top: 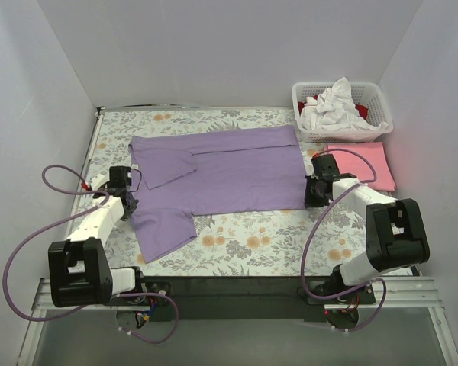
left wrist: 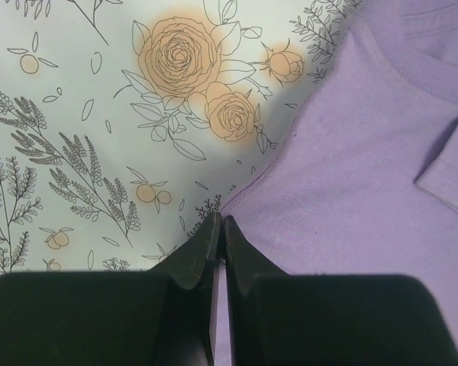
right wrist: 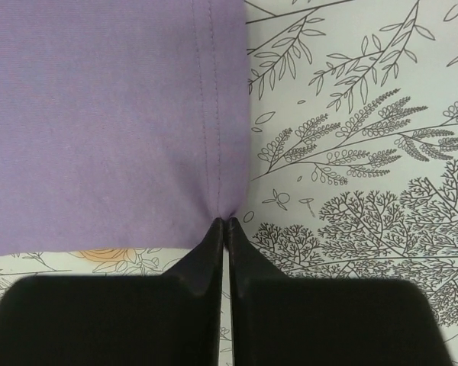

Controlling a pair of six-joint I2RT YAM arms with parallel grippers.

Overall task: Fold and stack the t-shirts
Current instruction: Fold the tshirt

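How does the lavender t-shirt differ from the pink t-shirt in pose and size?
The lavender t-shirt lies spread out, one sleeve folded in; the pink t-shirt is a folded rectangle. The lavender one covers far more of the floral cloth than the pink one. The left tool and right tool pinch the lavender one's edges; neither touches the pink one. Both lie flat.

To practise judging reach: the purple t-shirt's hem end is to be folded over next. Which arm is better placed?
Probably the right: the right gripper is shut on the hem corner of the purple t-shirt, while the left gripper sits at the opposite, sleeve end.
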